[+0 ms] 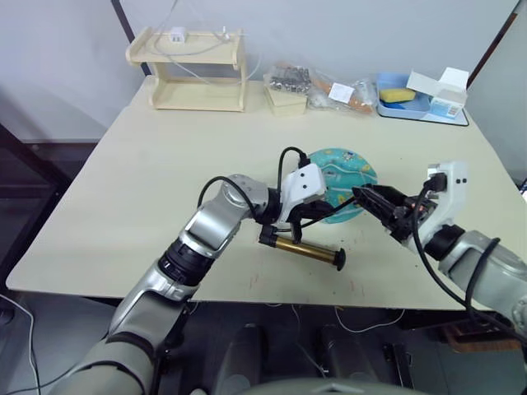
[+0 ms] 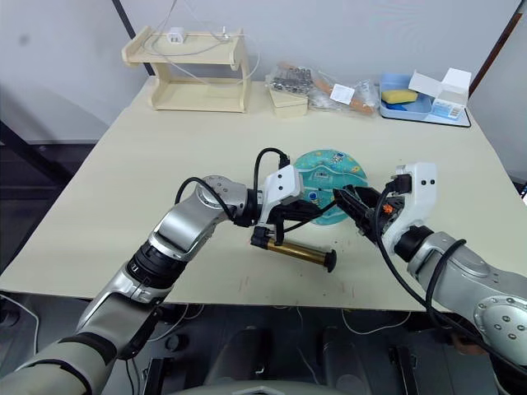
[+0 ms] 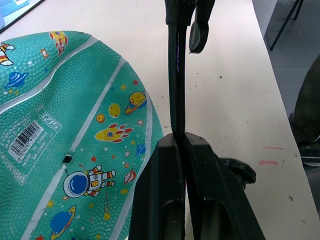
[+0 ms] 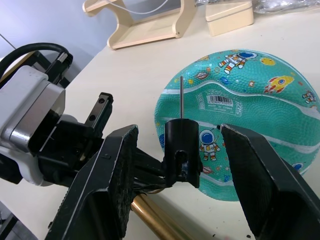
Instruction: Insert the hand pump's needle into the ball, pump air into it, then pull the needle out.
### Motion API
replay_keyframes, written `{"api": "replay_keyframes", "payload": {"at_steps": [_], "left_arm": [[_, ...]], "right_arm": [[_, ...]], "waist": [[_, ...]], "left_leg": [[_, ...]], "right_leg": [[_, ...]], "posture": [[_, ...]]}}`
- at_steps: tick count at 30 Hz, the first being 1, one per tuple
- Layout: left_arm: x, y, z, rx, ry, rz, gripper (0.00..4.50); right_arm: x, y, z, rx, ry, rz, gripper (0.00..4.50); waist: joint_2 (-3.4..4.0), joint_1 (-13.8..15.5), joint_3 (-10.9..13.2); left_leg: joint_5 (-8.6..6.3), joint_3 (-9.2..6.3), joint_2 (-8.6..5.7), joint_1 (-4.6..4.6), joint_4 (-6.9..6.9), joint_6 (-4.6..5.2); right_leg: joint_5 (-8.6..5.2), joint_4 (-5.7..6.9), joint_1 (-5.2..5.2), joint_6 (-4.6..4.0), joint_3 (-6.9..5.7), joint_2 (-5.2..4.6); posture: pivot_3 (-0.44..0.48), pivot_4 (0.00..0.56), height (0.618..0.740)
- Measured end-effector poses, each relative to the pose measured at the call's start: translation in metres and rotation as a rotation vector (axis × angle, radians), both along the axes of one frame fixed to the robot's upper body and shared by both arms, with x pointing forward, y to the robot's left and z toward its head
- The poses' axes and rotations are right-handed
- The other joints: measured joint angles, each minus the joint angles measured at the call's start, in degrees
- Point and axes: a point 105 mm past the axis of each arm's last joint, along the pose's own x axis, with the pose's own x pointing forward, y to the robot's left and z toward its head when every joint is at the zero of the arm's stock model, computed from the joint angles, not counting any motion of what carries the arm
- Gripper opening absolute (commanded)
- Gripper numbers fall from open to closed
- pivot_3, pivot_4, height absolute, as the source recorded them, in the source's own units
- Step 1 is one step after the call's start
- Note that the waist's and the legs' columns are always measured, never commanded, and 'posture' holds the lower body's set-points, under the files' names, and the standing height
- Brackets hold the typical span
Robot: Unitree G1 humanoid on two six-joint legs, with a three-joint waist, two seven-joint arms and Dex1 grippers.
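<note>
The ball (image 1: 344,183) lies flattened on the table, teal with white seams, cartoon prints and a white label (image 3: 31,135); a small dark valve hole (image 3: 66,159) shows beside the label. The hand pump (image 1: 309,249) rests on the table in front of the ball, amber cylinder with black ends. My left gripper (image 1: 290,219) is shut on the pump's thin black hose (image 3: 175,75), just beside the ball. The needle (image 4: 181,97) stands up from its black fitting (image 4: 182,150), held in the air short of the ball. My right gripper (image 4: 180,132) is open, one finger on each side of the fitting with gaps showing.
A wooden shelf (image 1: 193,70) stands at the back left. A small box (image 1: 286,97), plastic bags (image 1: 329,86) and a blue tray (image 1: 412,103) with a white carton line the back edge. The pump lies close to the table's front edge.
</note>
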Motion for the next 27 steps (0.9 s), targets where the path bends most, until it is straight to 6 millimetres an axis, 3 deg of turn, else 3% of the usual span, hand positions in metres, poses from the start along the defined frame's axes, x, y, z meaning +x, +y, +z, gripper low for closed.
{"api": "replay_keyframes", "payload": {"at_steps": [18,27], "left_arm": [[0.0007,0.0002,-0.0021,-0.01,0.002,0.025,0.0],[0.0017,0.001,-0.0015,-0.013,0.0,0.037,0.0]], "right_arm": [[0.0018,0.0031,-0.0021,0.057,0.01,-0.024,2.78],[0.0015,0.0027,-0.0052,0.059,0.021,-0.031,2.78]], "waist": [[-0.01,-2.9,0.0],[-0.01,-3.0,0.0]], "left_leg": [[-0.13,0.35,0.03,0.14,-0.01,0.19],[-0.14,0.58,0.04,0.2,0.0,0.21]], "right_leg": [[0.02,0.02,-0.15,0.05,0.66,0.1],[0.06,0.03,-0.17,0.12,0.86,0.1]], "posture": [[0.0,0.15,0.74],[0.0,0.15,0.74]]}}
